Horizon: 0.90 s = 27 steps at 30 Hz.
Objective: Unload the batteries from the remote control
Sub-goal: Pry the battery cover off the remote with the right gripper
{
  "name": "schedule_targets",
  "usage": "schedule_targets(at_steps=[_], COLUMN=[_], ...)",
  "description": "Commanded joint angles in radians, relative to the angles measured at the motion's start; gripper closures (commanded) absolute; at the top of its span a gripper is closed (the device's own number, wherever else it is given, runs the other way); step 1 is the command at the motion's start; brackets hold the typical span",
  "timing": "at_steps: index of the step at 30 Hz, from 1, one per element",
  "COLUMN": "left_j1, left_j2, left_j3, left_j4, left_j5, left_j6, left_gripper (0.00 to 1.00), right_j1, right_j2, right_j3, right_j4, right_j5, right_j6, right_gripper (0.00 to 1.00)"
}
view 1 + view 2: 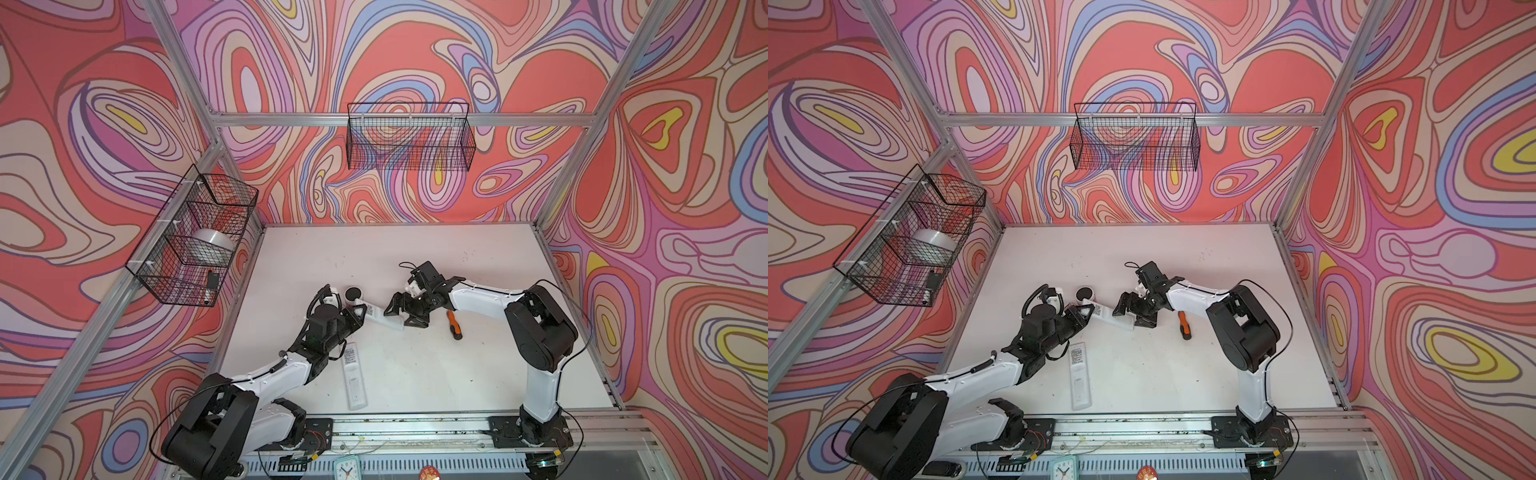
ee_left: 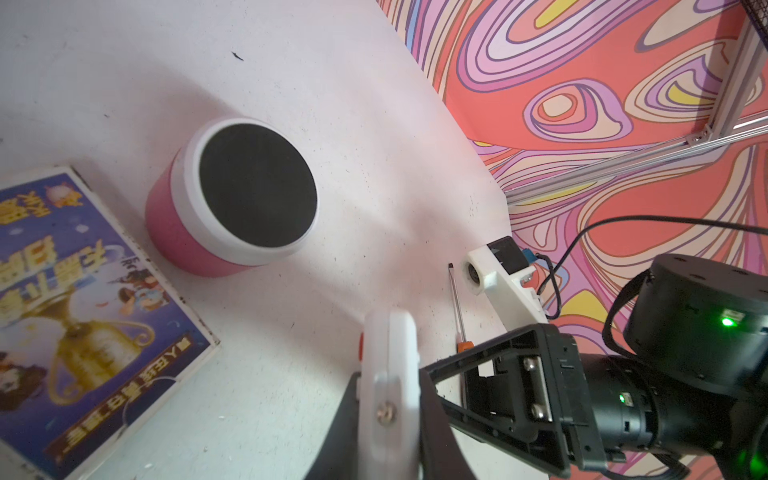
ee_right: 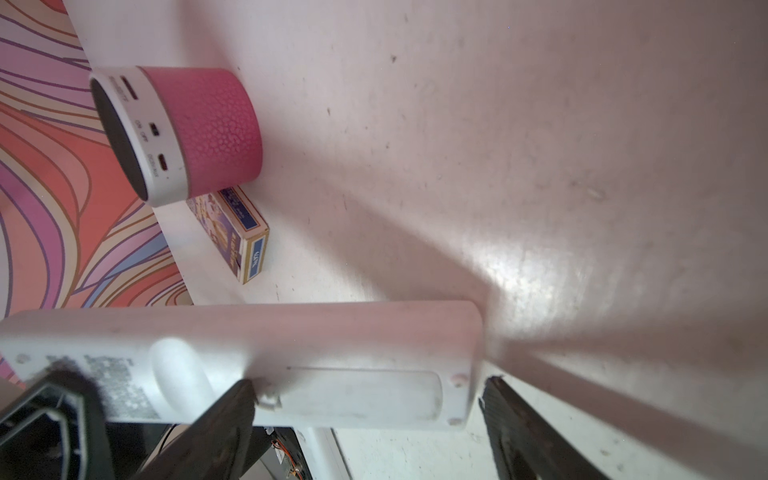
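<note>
Pinching the remote control [image 1: 380, 318], the left end effector [image 1: 361, 314] is clenched; right end effector [image 1: 400, 318] gapes wide.

Left claw [image 2: 390, 419] clamps white remote [image 2: 390, 349]

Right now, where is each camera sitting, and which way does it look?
Both top views: high above the arms' bases, looking down at the white table; left arm and right arm show.
Left wrist: on the left arm, facing the pink speaker; left tool shut on the white remote.
Right wrist: on the right arm, facing the remote's back; open right tool shows.
Shared: both wrist views catch remote, speaker, printed box.
</note>
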Motion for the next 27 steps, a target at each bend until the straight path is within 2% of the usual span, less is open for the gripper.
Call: schedule_targets(at_steps=[1, 10, 21, 27], left_j1=[-0.005, -0.005, -0.006, -0.013], left_j2=[-0.007, -0.004, -0.028, -0.059], left_j3=[-0.008, -0.001, 0.019, 0.057], left_j4=[-0.013, -0.02, -0.081, -0.2], left_j5=[-0.004, -0.012, -0.038, -0.059], left_j6=[0.021, 0.032, 0.084, 0.159], left_gripper=[1.0, 1.0, 1.0, 1.0], right_j1=[0.019, 0.053, 0.055, 0.055], right_j2=[0.034, 0.066, 0.029, -0.006], right_j3=[0.025, 0.093, 0.105, 0.146], right_j4=[-0.027, -0.178, -0.293, -0.396], right_j5=[0.03, 0.115, 0.226, 0.337], right_j6=[-0.014, -0.107, -0.133, -0.121], right_gripper=[0.13, 0.14, 0.13, 0.13])
